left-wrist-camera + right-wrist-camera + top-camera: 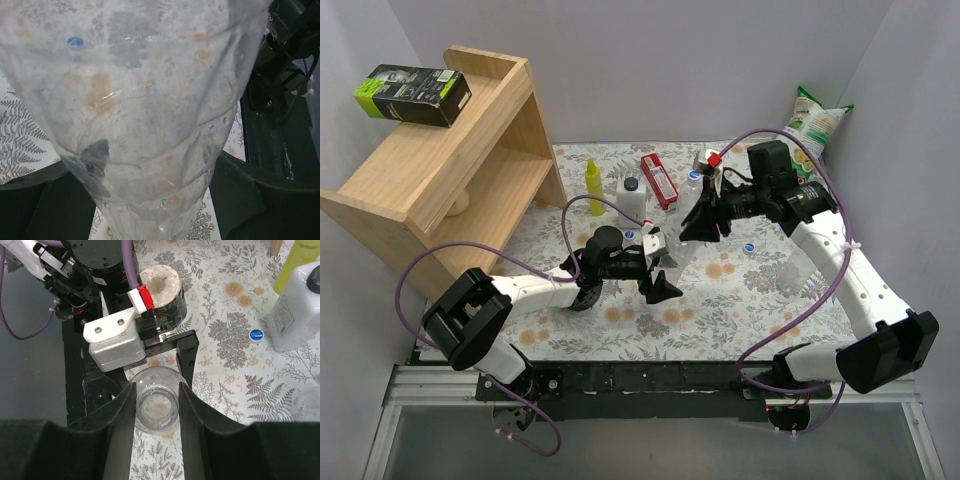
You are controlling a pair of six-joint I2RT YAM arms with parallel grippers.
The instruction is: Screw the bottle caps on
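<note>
My left gripper (663, 270) is closing on the body of a clear bottle (681, 258), which fills the left wrist view (150, 125) between the dark fingers (260, 200). In the right wrist view the bottle's open, capless neck (157, 407) points up at the camera. My right gripper (157, 390) sits over it with a finger pressed on each side of the neck. In the top view the right gripper (698, 230) is just above the bottle. One blue cap (256, 335) lies on the floral mat beside the white bottle. Three blue caps show in the top view (629, 236) (750, 246).
A white bottle with a black cap (631, 197), a slim yellow bottle (594, 187) and a red box (659, 181) stand at the back of the mat. A wooden shelf (450, 170) is at the left. A snack bag (815, 120) leans in the back right corner.
</note>
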